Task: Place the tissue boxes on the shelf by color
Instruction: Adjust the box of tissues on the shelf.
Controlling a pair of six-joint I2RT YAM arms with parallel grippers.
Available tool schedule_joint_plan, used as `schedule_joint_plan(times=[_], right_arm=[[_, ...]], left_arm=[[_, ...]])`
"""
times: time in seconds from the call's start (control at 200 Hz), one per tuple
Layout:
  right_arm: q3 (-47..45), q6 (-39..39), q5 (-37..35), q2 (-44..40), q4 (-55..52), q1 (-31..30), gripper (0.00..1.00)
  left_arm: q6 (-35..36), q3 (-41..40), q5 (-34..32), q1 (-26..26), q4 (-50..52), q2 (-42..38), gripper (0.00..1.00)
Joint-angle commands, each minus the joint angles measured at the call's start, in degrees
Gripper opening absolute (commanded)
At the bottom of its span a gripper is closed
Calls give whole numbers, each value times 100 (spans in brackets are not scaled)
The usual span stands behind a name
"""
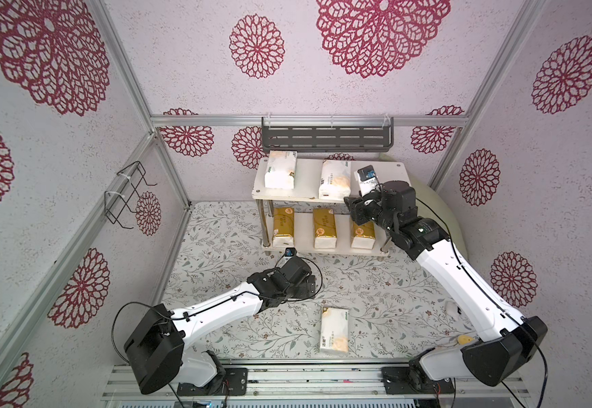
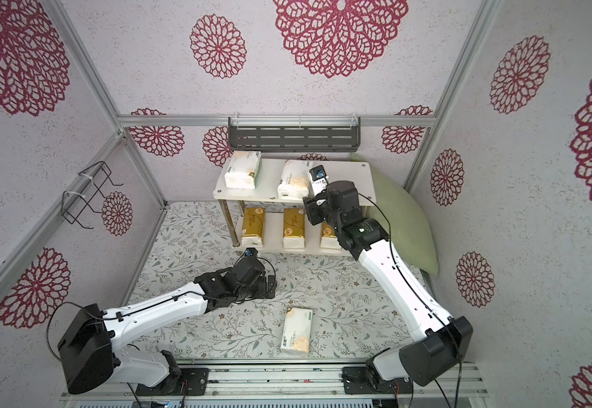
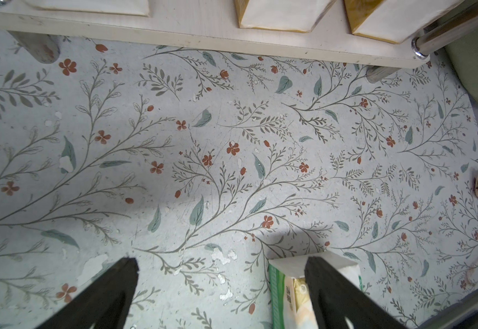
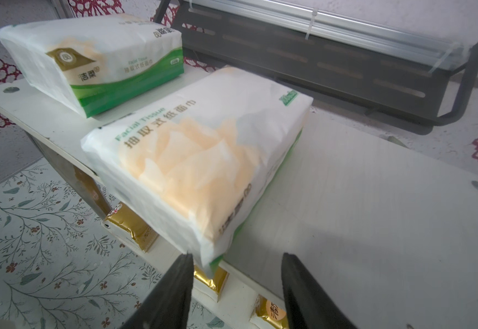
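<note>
The shelf [image 1: 308, 182] stands at the back of the table. On its top board lie two white tissue boxes [image 1: 280, 169] [image 1: 335, 178], and three gold ones [image 1: 283, 226] [image 1: 324, 228] [image 1: 361, 235] line the lower board. A third white box [image 1: 334, 330] lies flat on the table near the front. My left gripper [image 1: 309, 282] [image 3: 222, 260] hovers open just behind and left of it; one finger covers part of that box [image 3: 285, 284]. My right gripper [image 1: 348, 202] [image 4: 237, 255] sits at the top board's front edge, jaws apart and holding nothing, beside the near corner of the right white box [image 4: 198, 159].
A dark grey slotted rack [image 1: 326, 137] hangs on the back wall above the shelf. A black wire holder [image 1: 127, 194] is fixed to the left wall. A green cushion [image 2: 404, 219] leans right of the shelf. Two small toys [image 1: 451, 307] [image 1: 464, 340] lie by the right arm.
</note>
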State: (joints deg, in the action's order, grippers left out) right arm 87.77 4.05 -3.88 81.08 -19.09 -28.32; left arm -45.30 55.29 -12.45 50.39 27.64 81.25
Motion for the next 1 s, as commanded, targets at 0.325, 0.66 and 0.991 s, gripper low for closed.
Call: schedule_joint_plan(times=[0.325, 0.66, 0.991], right_arm=[[158, -45, 189, 58, 468, 226, 57], [57, -146, 584, 44, 660, 232, 58], [-36, -203, 836, 82, 787, 239, 72]], left_arm=[[-24, 81, 43, 67, -145, 151, 99], [-50, 105, 48, 67, -140, 244, 99], [-70, 111, 42, 85, -137, 284, 99]])
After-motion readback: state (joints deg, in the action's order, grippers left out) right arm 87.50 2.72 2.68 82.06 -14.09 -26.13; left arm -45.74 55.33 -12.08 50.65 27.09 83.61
